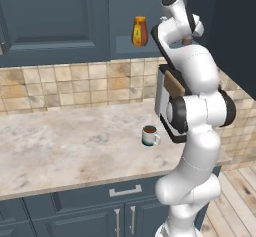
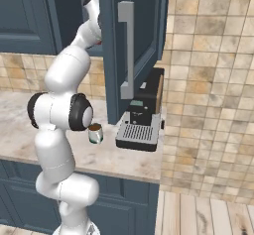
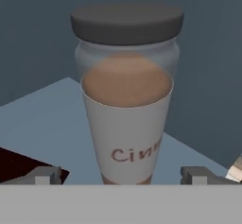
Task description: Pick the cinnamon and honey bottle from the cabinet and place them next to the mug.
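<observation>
While I watch the left base view, I see the arm (image 1: 192, 126) reaching up and back into the open niche of the cabinet (image 1: 55, 16). The honey bottle (image 1: 139, 31) stands upright on the niche shelf, to the left of the arm's wrist. A sliver of brown beside the wrist may be the cinnamon (image 1: 187, 41), though most of it is hidden behind the arm. Down on the table (image 1: 65, 146), the mug (image 1: 149, 136) sits upright with dark liquid in it, its handle to the right, close in front of the coffee machine (image 1: 167, 88), which the arm largely covers.

From the right base view, the open cabinet door (image 2: 136, 45) with its long silver handle (image 2: 126, 48) hangs between me and the niche. The mug (image 2: 95, 133) shows just past the arm's elbow, near the left of the coffee machine (image 2: 141, 112).

Through the hand view, the cinnamon (image 3: 126, 93) is upright on the shelf, dead centre and very close: grey cap, brown powder, white label with red lettering. The end effector (image 3: 122, 175) is spread wide, one fingertip to each side of the jar's base, with clear space between each tip and the jar. I can't tell how far forward the tips sit against the jar.
</observation>
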Available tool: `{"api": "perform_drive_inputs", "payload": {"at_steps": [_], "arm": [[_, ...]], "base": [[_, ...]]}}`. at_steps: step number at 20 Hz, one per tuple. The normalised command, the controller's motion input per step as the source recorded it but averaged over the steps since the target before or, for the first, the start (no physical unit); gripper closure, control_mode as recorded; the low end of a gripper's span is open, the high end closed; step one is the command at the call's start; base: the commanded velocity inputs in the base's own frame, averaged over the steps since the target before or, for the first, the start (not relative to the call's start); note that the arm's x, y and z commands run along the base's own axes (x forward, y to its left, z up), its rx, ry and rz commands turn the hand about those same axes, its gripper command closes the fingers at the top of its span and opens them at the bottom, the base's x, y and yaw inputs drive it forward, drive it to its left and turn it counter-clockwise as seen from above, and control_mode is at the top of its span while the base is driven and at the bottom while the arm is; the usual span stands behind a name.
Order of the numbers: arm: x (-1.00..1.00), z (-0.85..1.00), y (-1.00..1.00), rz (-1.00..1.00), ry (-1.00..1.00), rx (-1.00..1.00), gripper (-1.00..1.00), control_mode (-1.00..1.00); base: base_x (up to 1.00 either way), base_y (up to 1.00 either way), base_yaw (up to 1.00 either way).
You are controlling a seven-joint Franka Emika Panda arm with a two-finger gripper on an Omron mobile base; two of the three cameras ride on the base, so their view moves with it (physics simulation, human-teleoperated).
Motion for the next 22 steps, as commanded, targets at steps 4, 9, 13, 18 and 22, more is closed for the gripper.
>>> {"api": "perform_drive_inputs", "payload": {"at_steps": [4, 9, 13, 18, 22], "arm": [[0.11, -0.09, 0.00, -0.04, 0.02, 0.00, -1.00, -1.00], [0.18, -0.07, -0.01, -0.03, 0.03, 0.00, -1.00, -1.00], [0.13, -0.02, -0.09, -0.05, 0.02, 0.00, -1.00, -1.00], [0.09, 0.00, -0.07, -0.05, 0.04, 0.00, -1.00, -1.00], [0.06, 0.00, -0.01, -0.03, 0.03, 0.00, -1.00, -1.00]], "base": [[0.00, 0.00, 0.00], [0.00, 0.00, 0.00], [0.00, 0.00, 0.00], [0.00, 0.00, 0.00], [0.00, 0.00, 0.00]]}}
